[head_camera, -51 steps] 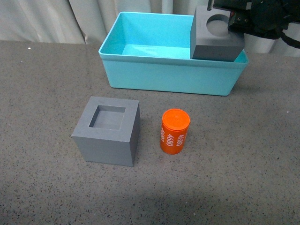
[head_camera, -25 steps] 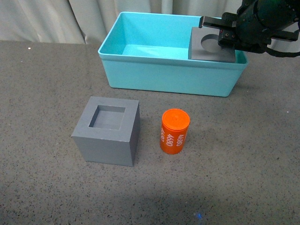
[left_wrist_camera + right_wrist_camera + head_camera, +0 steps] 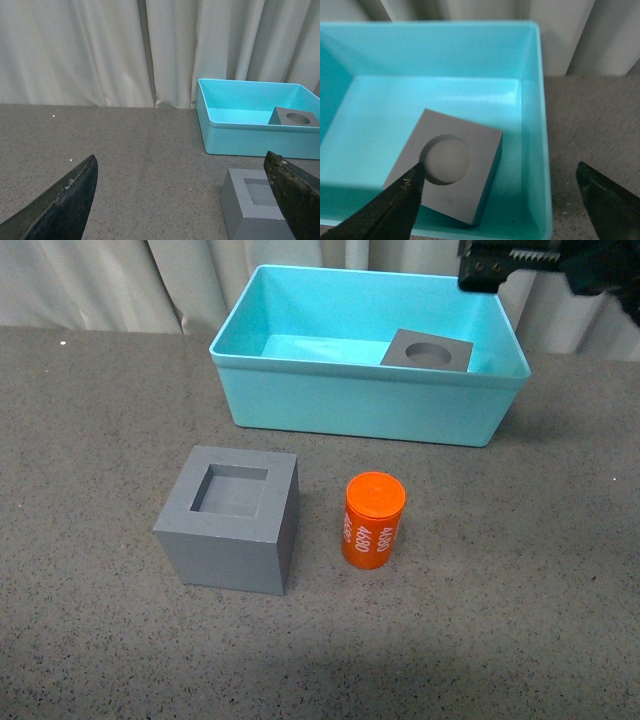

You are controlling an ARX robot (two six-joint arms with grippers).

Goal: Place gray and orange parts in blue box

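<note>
The gray cube with the round recess (image 3: 428, 350) (image 3: 447, 165) (image 3: 294, 116) lies inside the blue box (image 3: 300, 400) (image 3: 537, 100) (image 3: 250, 137), at its right end. My right gripper (image 3: 510, 262) (image 3: 502, 200) hangs open above the box's right end, nothing between its fingers. The gray cube with the square recess (image 3: 230, 518) (image 3: 252, 207) stands on the table in front of the box. To its right the orange cylinder (image 3: 373, 520) with white digits stands upright. My left gripper (image 3: 187, 205) is open over the table, the square-recess cube near one finger (image 3: 295, 192).
The dark speckled table (image 3: 100, 440) reaches pale curtains (image 3: 100, 280) at the back. The box stands close to the curtains.
My right gripper let go of the round-recess cube, which now rests lower inside the box, and the gripper has risen to the top right. The other cube and the cylinder have not moved.
</note>
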